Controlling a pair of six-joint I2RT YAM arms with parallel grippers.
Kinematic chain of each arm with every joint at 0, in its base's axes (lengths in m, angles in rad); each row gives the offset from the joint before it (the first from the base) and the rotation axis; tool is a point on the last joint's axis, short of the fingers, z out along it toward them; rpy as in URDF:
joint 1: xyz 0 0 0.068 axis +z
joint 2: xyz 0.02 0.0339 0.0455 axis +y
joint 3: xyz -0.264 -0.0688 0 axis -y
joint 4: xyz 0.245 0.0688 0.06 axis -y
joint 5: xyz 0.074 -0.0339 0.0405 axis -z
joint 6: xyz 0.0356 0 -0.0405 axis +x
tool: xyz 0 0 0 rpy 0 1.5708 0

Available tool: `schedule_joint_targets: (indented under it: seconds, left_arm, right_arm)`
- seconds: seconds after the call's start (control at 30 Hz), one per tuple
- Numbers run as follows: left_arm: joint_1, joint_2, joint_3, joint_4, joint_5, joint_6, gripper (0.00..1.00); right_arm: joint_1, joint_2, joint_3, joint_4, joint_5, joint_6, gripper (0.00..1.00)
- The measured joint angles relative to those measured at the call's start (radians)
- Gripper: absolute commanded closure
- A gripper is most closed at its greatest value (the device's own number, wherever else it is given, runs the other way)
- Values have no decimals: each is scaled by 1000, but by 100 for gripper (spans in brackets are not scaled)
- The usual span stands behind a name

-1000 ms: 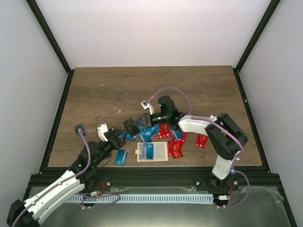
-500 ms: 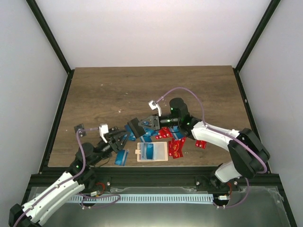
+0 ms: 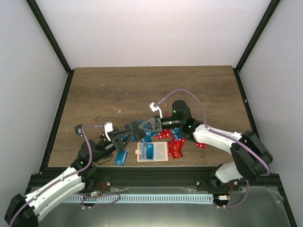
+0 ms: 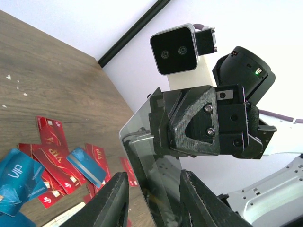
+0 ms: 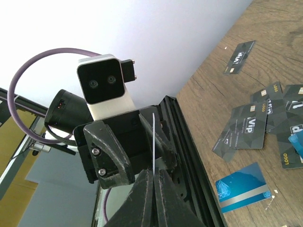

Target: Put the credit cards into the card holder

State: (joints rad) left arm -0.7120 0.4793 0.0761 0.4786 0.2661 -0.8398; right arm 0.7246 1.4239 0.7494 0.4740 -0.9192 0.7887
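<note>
One blue card (image 3: 148, 150) lies in the card holder (image 3: 163, 152). The right pincer (image 5: 153, 172) pinches a dark card (image 4: 138, 142); the left pincer (image 4: 152, 177) is spread around it.

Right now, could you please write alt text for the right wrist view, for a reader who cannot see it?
The right gripper, shut, holds a thin card edge-on, while the left gripper faces it with jaws apart on either side of the card. Black and blue cards lie on the wooden table behind.

Left hand (image 3: 127, 137) narrower, now around card (image 4: 141, 150)
</note>
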Motion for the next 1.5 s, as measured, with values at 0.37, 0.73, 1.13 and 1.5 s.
schedule_joint_targets:
  seconds: [0.37, 0.73, 1.13, 1.5]
  left_arm:
    - [0, 77, 10, 76, 20, -12, 96]
    - [0, 39, 35, -373, -172, 77, 96]
    - [0, 107, 35, -562, -211, 112, 96]
    - [0, 152, 35, -547, -180, 117, 96]
  right_arm:
    - [6, -1, 2, -21, 21, -6, 51]
    - [100, -81, -44, -393, 394, -66, 32]
    - [214, 42, -111, -485, 597, 67, 32]
    - [231, 108, -111, -455, 618, 106, 34]
